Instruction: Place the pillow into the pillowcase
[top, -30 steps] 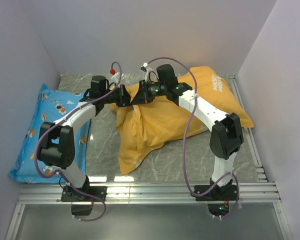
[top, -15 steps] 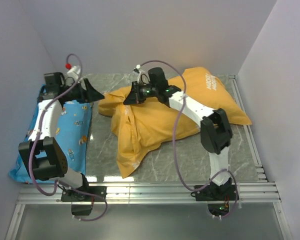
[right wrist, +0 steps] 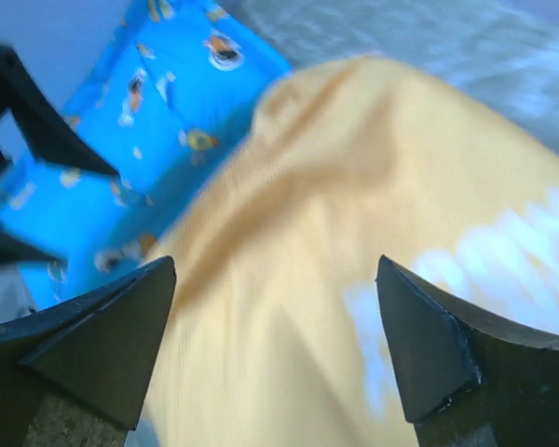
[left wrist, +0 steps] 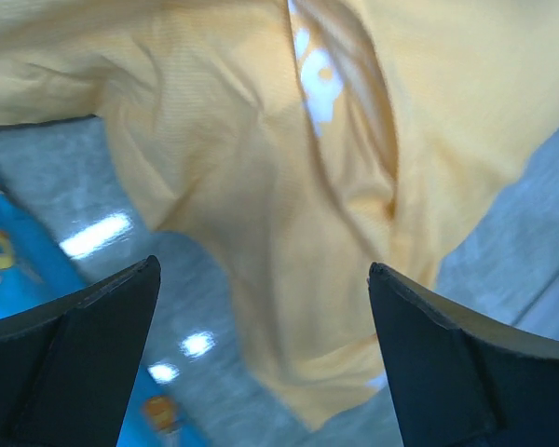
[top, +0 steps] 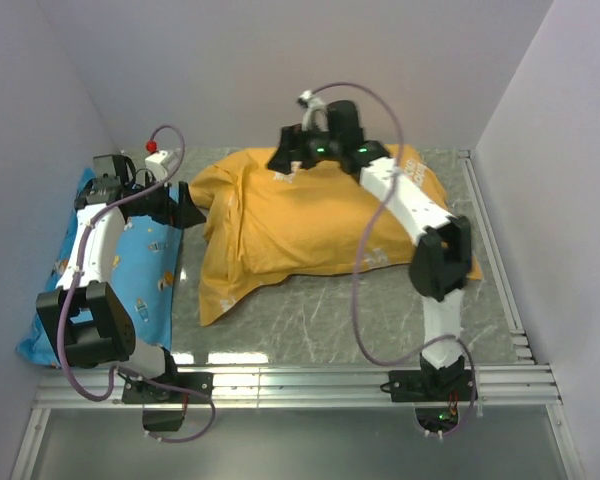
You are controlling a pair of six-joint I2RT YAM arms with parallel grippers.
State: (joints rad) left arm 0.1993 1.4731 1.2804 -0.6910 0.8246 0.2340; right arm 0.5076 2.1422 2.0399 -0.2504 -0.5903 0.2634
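Note:
The orange pillowcase (top: 300, 225) lies puffed up across the middle of the table, with white lettering on its top face (right wrist: 503, 251). The pillow is in view. My left gripper (top: 193, 210) stands open just left of the pillowcase's left edge, and its wrist view shows loose orange folds (left wrist: 289, 186) beyond the spread fingers (left wrist: 84, 354), with nothing between them. My right gripper (top: 285, 160) hovers open over the pillowcase's back edge. Its fingers (right wrist: 447, 354) are wide apart above the fabric and hold nothing.
A blue cartoon-print pillow (top: 130, 270) lies along the left wall, under my left arm, and also shows in the right wrist view (right wrist: 168, 112). Grey marble table (top: 310, 310) shows in front of the pillowcase. Metal rails run along the near edge (top: 300, 380) and the right side (top: 490, 230).
Both grippers have opened and let the orange fabric go. The left arm pulled away to the left, the right swung toward the back. The pillowcase now lies flatter and farther left.

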